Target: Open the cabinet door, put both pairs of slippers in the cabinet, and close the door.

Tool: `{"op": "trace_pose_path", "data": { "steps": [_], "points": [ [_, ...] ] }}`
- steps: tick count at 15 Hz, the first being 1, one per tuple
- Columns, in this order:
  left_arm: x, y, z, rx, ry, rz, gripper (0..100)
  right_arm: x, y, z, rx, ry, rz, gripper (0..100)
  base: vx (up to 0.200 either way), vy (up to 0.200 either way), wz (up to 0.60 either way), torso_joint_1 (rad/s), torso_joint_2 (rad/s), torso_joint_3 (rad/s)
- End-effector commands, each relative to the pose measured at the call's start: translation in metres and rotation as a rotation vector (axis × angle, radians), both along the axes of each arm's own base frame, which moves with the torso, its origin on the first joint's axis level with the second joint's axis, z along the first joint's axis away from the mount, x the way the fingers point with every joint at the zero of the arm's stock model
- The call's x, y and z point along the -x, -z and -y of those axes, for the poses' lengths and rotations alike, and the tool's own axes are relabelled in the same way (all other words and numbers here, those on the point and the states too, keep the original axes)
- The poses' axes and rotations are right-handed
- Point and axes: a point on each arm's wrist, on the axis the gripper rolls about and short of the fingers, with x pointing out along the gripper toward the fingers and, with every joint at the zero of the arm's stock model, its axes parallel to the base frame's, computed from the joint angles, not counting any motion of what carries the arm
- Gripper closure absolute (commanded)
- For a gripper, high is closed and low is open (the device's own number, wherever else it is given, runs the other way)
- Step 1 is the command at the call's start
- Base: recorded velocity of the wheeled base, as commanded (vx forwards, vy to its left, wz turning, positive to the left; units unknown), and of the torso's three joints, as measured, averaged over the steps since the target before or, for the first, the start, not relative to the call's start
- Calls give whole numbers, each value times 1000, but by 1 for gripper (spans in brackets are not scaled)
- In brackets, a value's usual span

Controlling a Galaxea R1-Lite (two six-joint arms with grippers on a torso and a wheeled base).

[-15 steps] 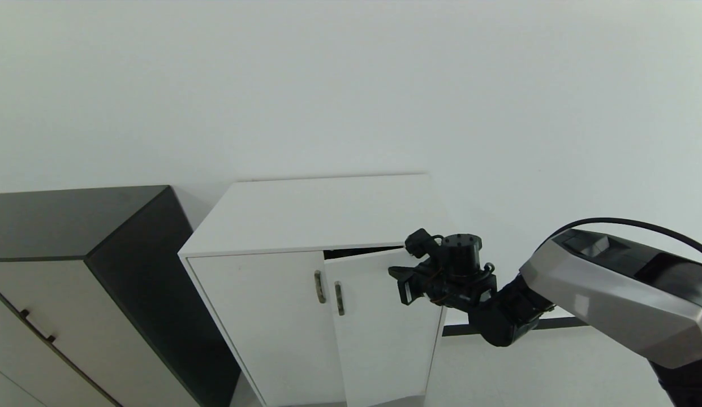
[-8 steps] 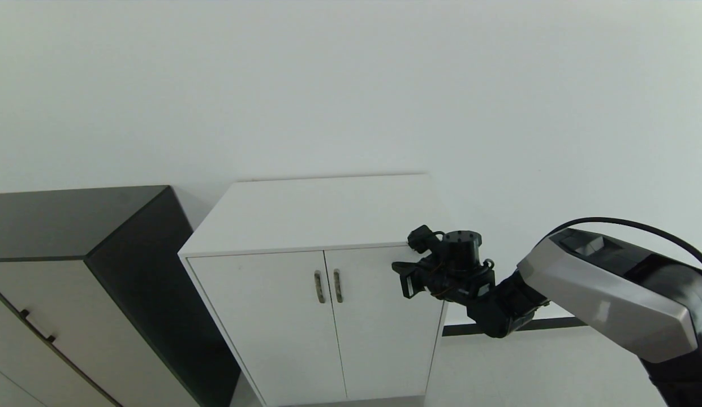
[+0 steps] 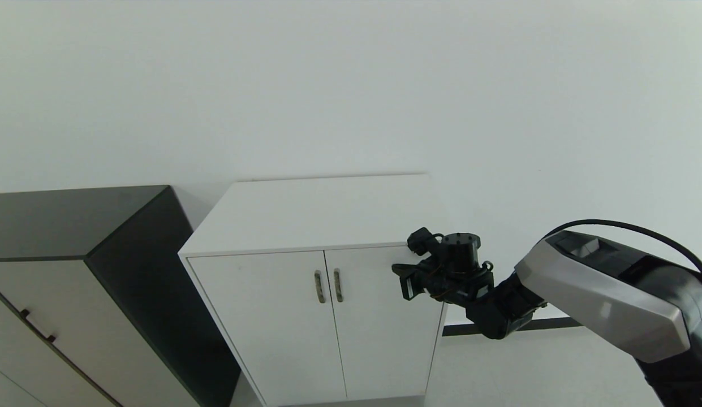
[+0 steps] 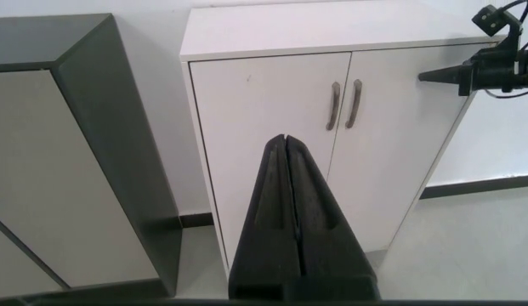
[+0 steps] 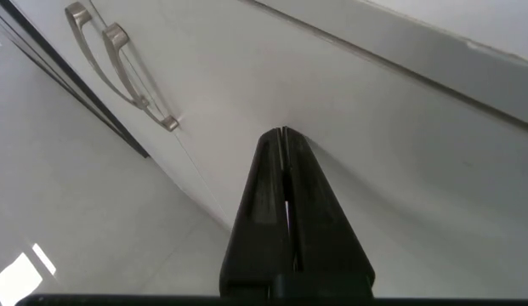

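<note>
Swung shut now, the cabinet door (image 3: 384, 322) touches the right gripper (image 5: 283, 133), fingers together; left gripper (image 4: 285, 140) fingers together too.

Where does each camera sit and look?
Head view: on the robot's head, facing the white two-door cabinet; right claw touches its right door.
Left wrist view: on the left arm, facing the cabinet front past the shut left claw.
Right wrist view: on the right arm, behind the shut right claw, against that door.
Shared: all show the metal door handles.

The cabinet (image 3: 305, 215) is smooth matt white, its handles (image 3: 318, 286) dull metal, the right tool (image 5: 283, 136) matt black plastic.
</note>
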Motion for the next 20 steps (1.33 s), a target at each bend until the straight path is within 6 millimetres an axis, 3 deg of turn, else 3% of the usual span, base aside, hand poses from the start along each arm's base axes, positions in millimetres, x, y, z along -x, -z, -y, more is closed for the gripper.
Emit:
{"op": "trace_pose_path", "data": {
  "steps": [1, 2, 5, 8, 12, 14, 15, 20],
  "points": [
    [0, 0, 0, 0, 1, 0, 100, 8, -8, 3, -3, -3, 5, 100, 0, 0, 0, 0, 0, 0],
    [0, 0, 0, 0, 1, 0, 100, 12, -12, 5, -5, -4, 9, 100, 0, 0, 0, 0, 0, 0],
    [0, 0, 0, 0, 1, 0, 100, 64, -56, 27, -36, -20, 68, 100, 0, 0, 0, 0, 0, 0],
    [0, 0, 0, 2, 1, 0, 100, 115, -77, 59, -41, -18, 80, 100, 0, 0, 0, 0, 0, 0],
    [0, 0, 0, 20, 1, 0, 100, 195, -83, 122, -4, 153, 73, 100, 0, 0, 0, 0, 0, 0],
    [0, 0, 0, 18, -2, 0, 100, 224, -77, 147, 24, 199, 49, 100, 0, 0, 0, 0, 0, 0],
    [0, 0, 0, 18, -2, 0, 100, 247, -72, 166, 42, 239, 23, 100, 0, 0, 0, 0, 0, 0],
    [0, 0, 0, 23, -4, 0, 100, 300, -73, 200, 112, 318, -95, 100, 0, 0, 0, 0, 0, 0]
  ]
}}
